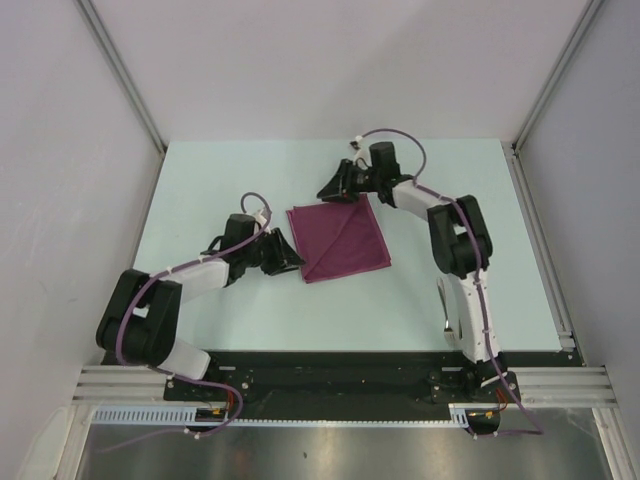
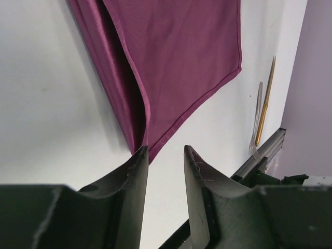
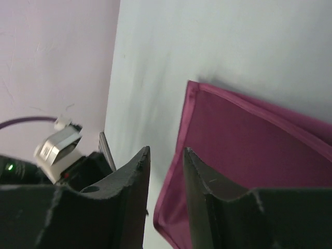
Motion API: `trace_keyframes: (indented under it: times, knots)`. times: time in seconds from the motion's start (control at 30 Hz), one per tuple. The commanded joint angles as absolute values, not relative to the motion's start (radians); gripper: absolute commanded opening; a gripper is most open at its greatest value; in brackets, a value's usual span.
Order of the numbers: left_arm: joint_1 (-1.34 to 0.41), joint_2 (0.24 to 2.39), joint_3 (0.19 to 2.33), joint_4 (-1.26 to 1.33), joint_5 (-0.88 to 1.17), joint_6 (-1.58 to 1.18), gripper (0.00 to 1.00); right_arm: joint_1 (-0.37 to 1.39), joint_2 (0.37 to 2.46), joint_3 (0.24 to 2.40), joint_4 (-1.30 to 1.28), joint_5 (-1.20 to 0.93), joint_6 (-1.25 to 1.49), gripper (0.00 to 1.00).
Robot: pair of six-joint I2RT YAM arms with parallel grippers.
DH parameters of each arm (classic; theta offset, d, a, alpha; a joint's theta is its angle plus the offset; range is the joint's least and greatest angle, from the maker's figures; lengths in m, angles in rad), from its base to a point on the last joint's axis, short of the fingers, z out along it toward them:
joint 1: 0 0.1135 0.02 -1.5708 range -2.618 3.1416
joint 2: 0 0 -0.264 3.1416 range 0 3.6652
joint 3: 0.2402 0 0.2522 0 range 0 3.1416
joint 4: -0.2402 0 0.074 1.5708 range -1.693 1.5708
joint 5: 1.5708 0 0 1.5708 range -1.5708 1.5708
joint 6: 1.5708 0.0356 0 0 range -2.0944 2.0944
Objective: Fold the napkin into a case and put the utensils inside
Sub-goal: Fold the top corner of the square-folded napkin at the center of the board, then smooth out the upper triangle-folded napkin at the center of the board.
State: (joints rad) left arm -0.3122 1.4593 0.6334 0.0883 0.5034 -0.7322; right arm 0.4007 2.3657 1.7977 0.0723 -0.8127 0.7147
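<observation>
The plum-magenta napkin [image 1: 340,240] lies flat mid-table, folded over into a smaller square with a diagonal crease. My left gripper [image 1: 296,256] sits at its near-left corner. In the left wrist view the napkin [image 2: 181,52] ends just at the tip of one finger, and the left gripper [image 2: 165,149] is open with bare table in the gap. My right gripper [image 1: 340,195] is over the far edge, and in its own view the right gripper [image 3: 166,150] is open above the hem of the napkin [image 3: 249,145]. The utensils, a golden piece [image 2: 265,101] and a silver one [image 2: 257,119], lie side by side near the right arm's base [image 1: 446,320].
A metal rail [image 1: 350,380] runs along the table's near edge, close to the utensils [image 2: 262,150]. White walls and frame posts [image 1: 125,80] close in the table on three sides. The right arm's elbow [image 1: 458,240] stands above the table's right half.
</observation>
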Motion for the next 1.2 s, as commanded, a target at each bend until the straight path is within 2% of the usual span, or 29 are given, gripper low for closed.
trace_keyframes:
  times: [0.0, 0.13, 0.37, 0.8, 1.17]
  knots:
    - [-0.293, 1.549, 0.71, 0.149, 0.569, -0.788, 0.39, 0.293, 2.2, 1.623, 0.112, -0.842, 0.674, 0.36]
    - [-0.295, 1.565, 0.703, 0.179, 0.566, -0.802, 0.39, 0.261, 2.189, 1.549, 0.11, -0.857, 0.629, 0.31]
    - [-0.302, 1.595, 0.664, 0.224, 0.584, -0.824, 0.3, 0.236, 2.236, 1.528, 0.176, -0.873, 0.647, 0.22]
    - [-0.359, 1.575, 0.569, 0.268, 0.569, -0.856, 0.23, 0.219, 2.33, 1.571, 0.293, -0.871, 0.729, 0.18]
    - [-0.359, 1.586, 0.555, 0.276, 0.558, -0.856, 0.24, 0.213, 2.411, 1.647, 0.322, -0.87, 0.756, 0.17]
